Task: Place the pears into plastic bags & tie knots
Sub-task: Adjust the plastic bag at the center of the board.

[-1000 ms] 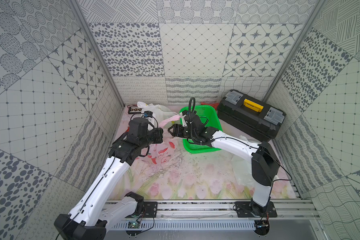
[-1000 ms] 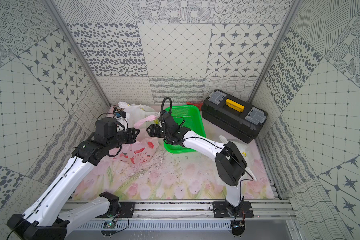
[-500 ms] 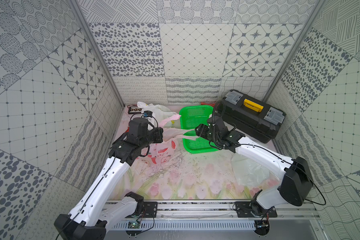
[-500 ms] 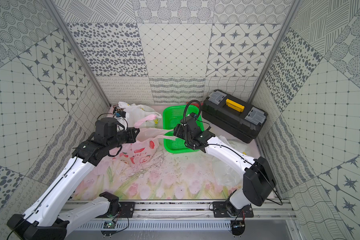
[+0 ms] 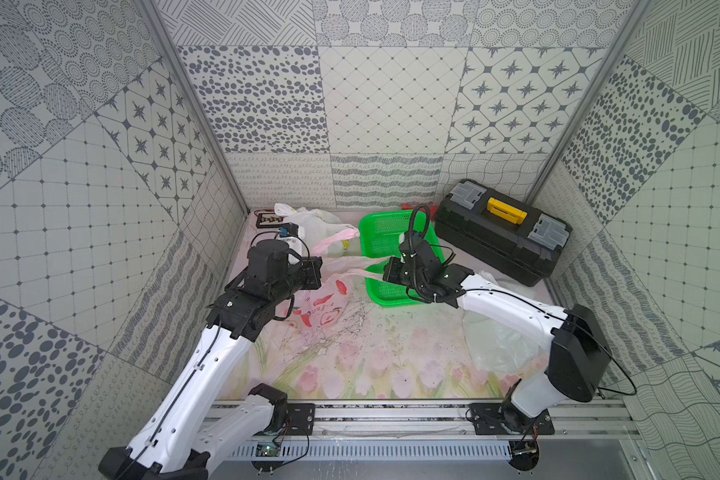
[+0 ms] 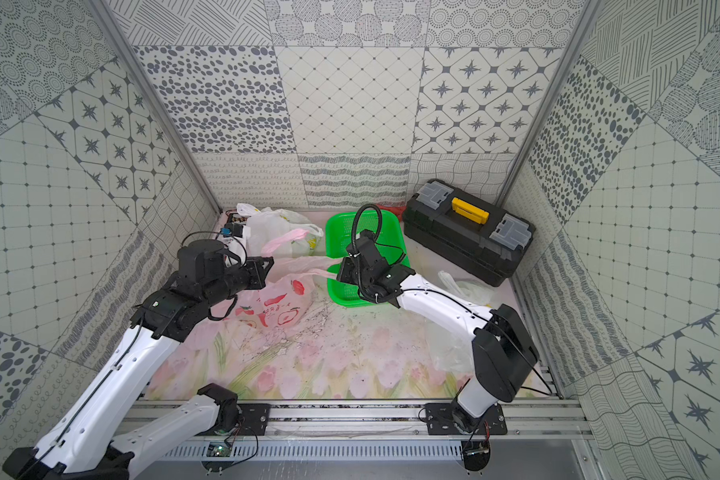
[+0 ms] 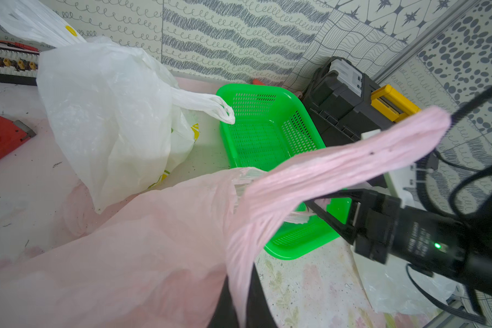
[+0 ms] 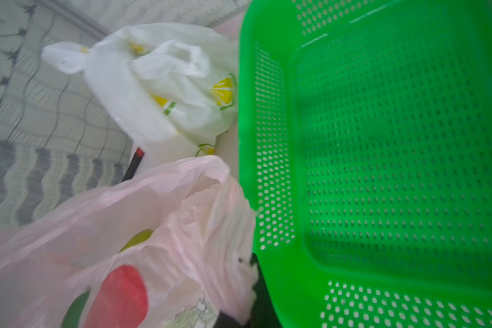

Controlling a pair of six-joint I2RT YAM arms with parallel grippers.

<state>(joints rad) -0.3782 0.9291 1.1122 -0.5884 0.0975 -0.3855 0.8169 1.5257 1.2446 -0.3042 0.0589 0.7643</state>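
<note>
— pink tulips are printed on the table (image 5: 371, 370) nearest us, and a crumpled pale bag (image 5: 495, 345) lies on it beside the right arm. what do we see past that?
— we see the pink bag (image 5: 321, 305) with red strawberry prints, resting on the table between the two arms, its handles drawn out toward the basket.
— and the left fingers (image 5: 316, 272)?
— together, we'd say, pinched on one pink handle. in the left wrist view that handle rises from between them as a wide gathered strip.
— the right fingers (image 5: 387, 272)?
— closed too, clamped on the other handle, a broad pleated bunch, at the edge of the green basket (image 5: 375, 232) nearest the pink bag.
— can we find a pear?
— one yellow-green pear (image 8: 137, 240) shows through the pink plastic in the right wrist view, so it lies inside that bag.
— farther back?
— a white lemon-print bag (image 5: 308, 226) stands just beside the basket, one handle loop reaching toward it. we cannot tell what it holds.
— and behind that?
— a black toolbox (image 5: 504, 235) sits by the far wall on the right arm's side, lid shut, yellow handle on top.
</note>
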